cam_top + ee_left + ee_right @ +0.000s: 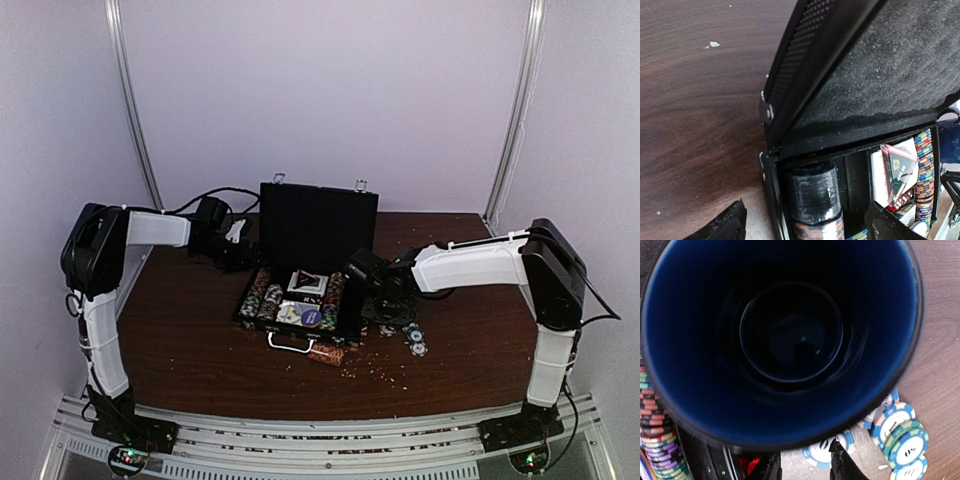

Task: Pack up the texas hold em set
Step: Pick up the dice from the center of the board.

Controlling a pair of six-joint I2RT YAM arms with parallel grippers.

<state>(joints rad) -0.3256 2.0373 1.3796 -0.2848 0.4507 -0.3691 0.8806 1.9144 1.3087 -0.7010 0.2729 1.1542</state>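
Right, you are working on a dark brown wood-grain table (190, 330) boxed in by pale lilac walls (330, 90). A slim metal post (135, 110) rises at each back corner, and a ribbed metal rail (320, 435) runs along the near edge, where both arm bases are bolted. The wood is not clean: pale crumbs (375, 370) lie scattered in front of and to the right of the briefcase (318, 225).

The briefcase sits open at mid-table, its lid upright toward the back wall and its silver handle (290, 343) facing you. Inside, rows of striped poker chips (262, 293) run either side of a card deck (307, 283). A few loose chips (412, 338) lie on the wood just right of the case.

Your left gripper (807, 227) is spread wide at the case's back-left corner, one fingertip over bare table and the other over the tray, gripping nothing. Your right gripper (806, 465) is at the case's right edge. Its tips stand a narrow gap apart beneath the rim of a dark blue cup (690, 340) that fills its wrist view, and I cannot tell whether they hold it.
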